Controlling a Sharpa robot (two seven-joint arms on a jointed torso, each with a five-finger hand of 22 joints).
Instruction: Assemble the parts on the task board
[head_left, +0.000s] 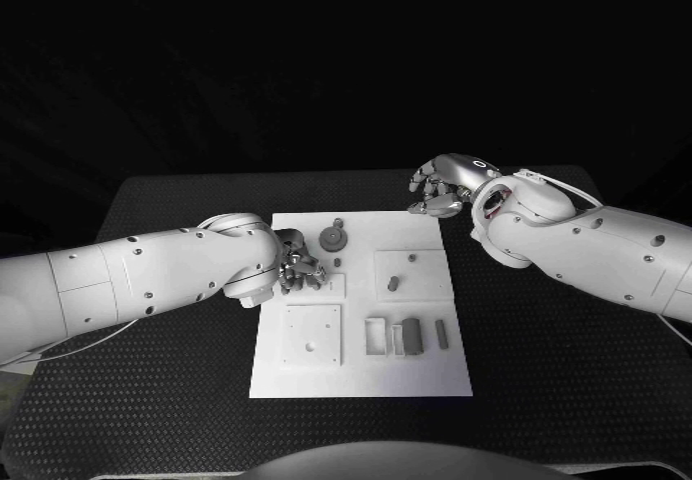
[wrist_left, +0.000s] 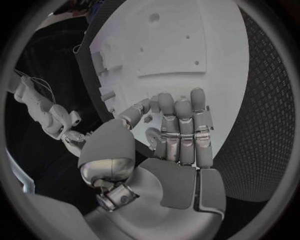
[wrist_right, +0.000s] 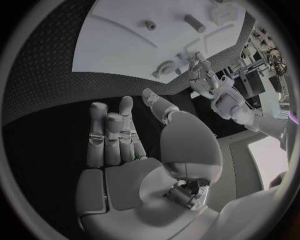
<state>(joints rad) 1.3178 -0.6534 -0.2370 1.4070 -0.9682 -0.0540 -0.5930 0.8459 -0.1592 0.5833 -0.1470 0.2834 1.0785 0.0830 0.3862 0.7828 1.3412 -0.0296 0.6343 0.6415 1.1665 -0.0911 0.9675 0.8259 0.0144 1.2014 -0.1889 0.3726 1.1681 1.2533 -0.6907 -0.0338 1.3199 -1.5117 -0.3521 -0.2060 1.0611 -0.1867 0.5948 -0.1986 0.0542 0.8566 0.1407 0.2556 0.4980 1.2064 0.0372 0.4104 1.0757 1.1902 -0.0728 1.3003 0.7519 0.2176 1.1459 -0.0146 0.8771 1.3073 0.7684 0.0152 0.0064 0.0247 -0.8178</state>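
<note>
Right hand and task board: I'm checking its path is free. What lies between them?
In the head view the right hand hovers just past the task board's far right corner; between them lies a bare stretch of black table.

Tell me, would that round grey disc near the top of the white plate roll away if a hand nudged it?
Probably not far. The round grey part seems to lie flat on the task board, so a nudge from the left hand would more likely slide it. It looks rigid. Tipped onto its edge, it could roll.
</note>
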